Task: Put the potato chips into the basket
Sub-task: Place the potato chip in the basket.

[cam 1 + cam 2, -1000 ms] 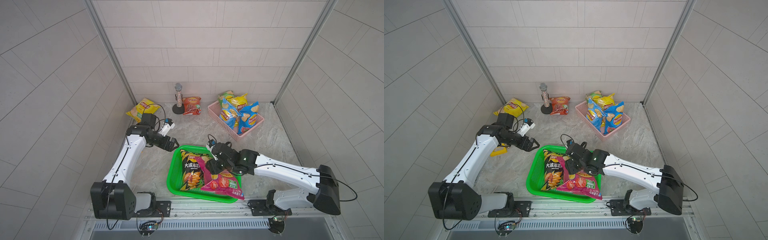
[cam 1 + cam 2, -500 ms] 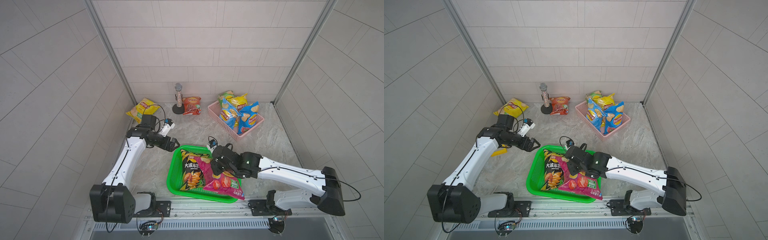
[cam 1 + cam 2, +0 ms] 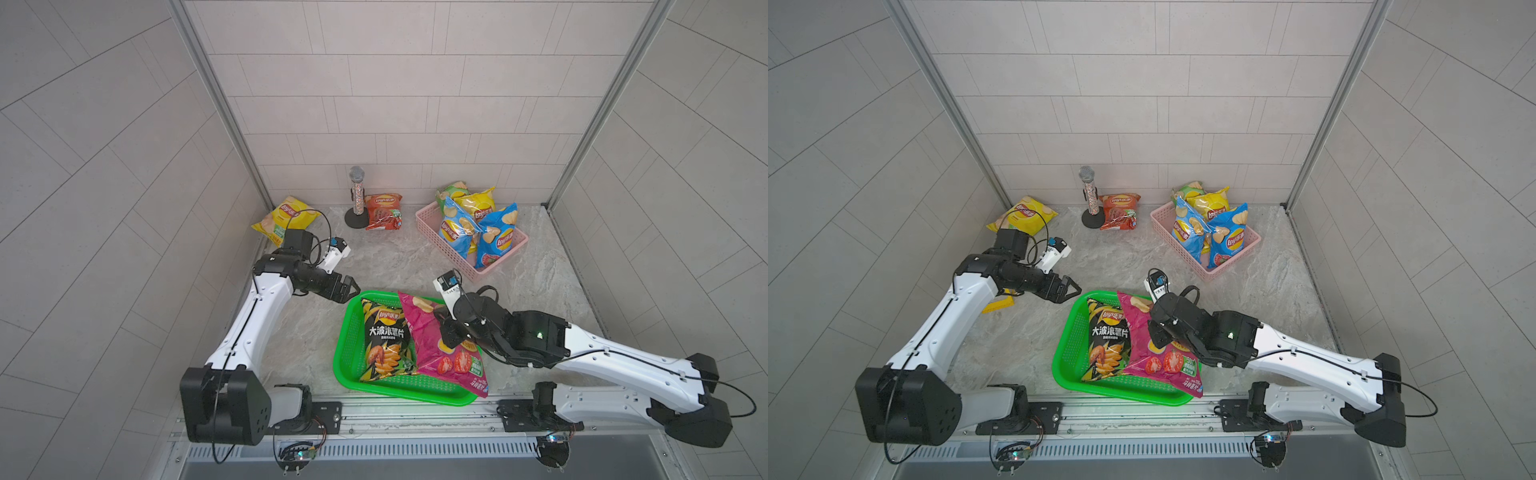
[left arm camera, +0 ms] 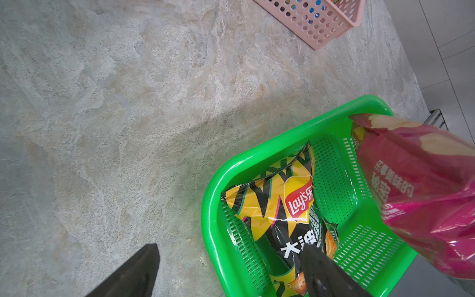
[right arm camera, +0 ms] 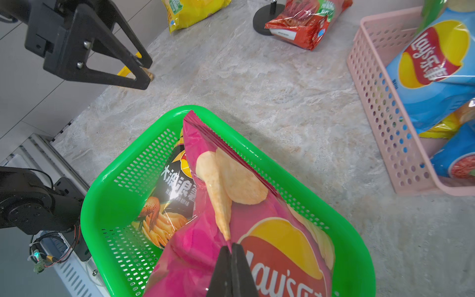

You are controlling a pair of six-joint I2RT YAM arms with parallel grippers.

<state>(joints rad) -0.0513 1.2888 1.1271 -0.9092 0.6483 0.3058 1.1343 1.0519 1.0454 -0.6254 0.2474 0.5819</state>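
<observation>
Right pincer: closed tight on a fold of the magenta bag, logo "Lay's". The bag leans across the green basket at the surface's near edge, overlapping a black Lay's bag printed 大波浪薯片. Left pincer: spread wide, empty, by the basket's far left corner. Pink basket of blue and yellow Lay's bags sits at the far right corner. A red bag lies beside the microphone at the far edge.

The magenta bag covers one side of the black bag in the green basket, and the right arm hides most of the magenta bag's logo in both top views. The right claw, pinching a fold of that bag, is cut off at the edge of the right wrist view. In the pink basket the green bag sits mostly behind a yellow bag.
</observation>
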